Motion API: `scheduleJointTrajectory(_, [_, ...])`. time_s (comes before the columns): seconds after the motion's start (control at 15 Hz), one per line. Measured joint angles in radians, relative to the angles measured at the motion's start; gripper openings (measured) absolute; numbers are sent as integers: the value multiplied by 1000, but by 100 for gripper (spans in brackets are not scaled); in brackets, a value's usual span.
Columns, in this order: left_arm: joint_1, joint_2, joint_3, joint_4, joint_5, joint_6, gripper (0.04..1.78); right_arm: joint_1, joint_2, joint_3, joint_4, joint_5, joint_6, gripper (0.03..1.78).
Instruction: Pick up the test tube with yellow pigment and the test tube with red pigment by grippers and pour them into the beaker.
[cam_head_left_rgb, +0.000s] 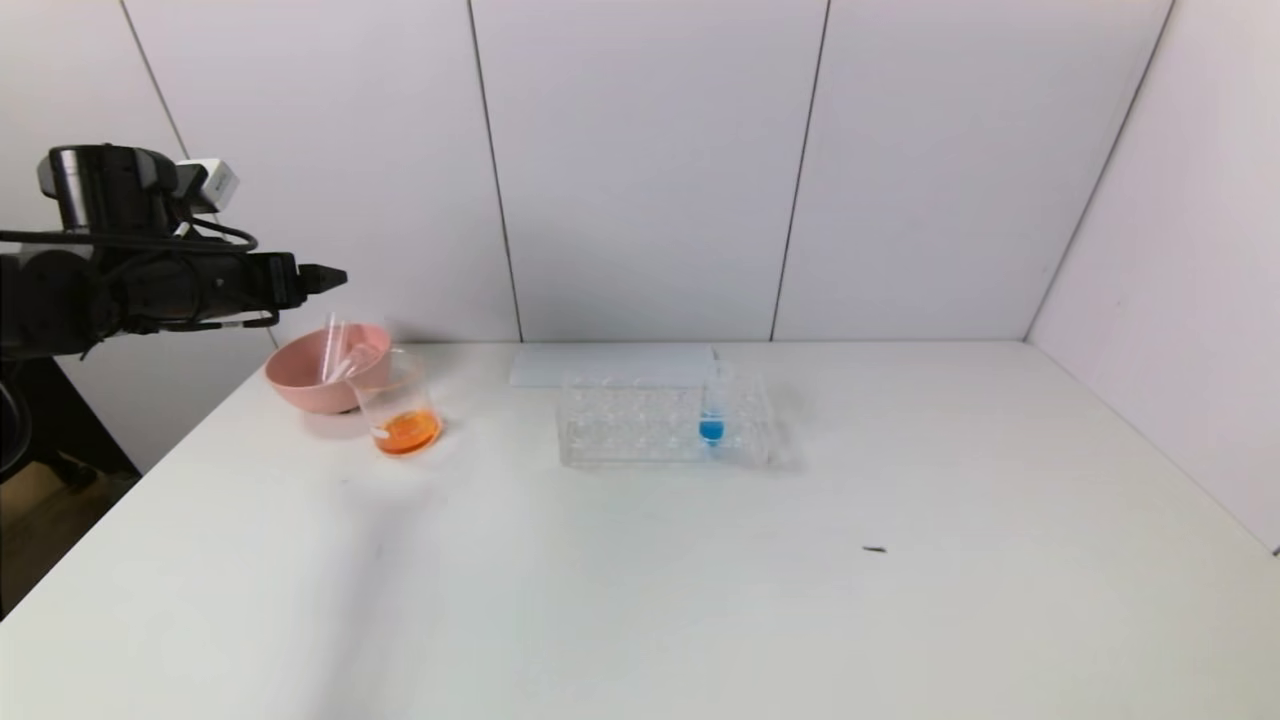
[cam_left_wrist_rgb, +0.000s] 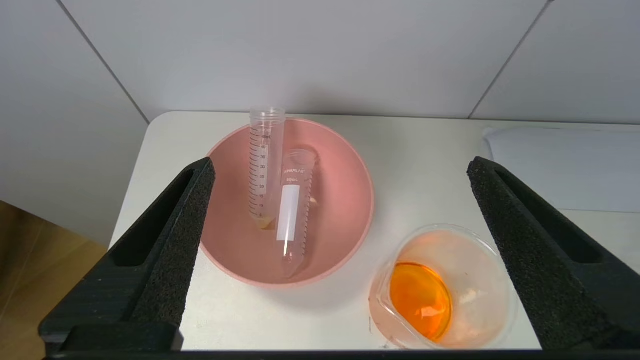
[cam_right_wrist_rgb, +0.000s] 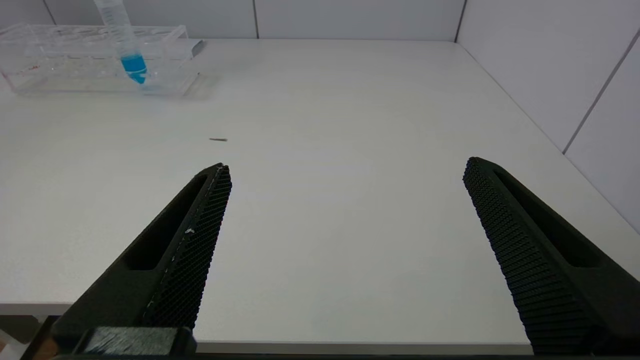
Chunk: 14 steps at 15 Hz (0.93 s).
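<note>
Up above the counter's (cam_head_left_rgb: 640, 580) far left corner, the left claw (cam_left_wrist_rgb: 340, 170) hangs spread and empty. Below it, two drained tubes (cam_left_wrist_rgb: 295, 210) lean in the pink bowl (cam_left_wrist_rgb: 345, 210); just beside, the beaker (cam_left_wrist_rgb: 442, 287) holds orange liquid. Right claw (cam_right_wrist_rgb: 345, 172) gapes empty over the near counter edge.

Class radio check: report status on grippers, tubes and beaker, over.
Left gripper open, above pink bowl. Right gripper open, over bare table. Two emptied tubes in bowl; beaker holds orange liquid. Nothing in the way.
</note>
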Motion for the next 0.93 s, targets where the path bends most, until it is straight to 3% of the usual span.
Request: scheduleJointTrajectory(0.93, [-68, -521, 416, 10, 3, 86, 176, 0, 0, 0, 0, 0, 0, 170])
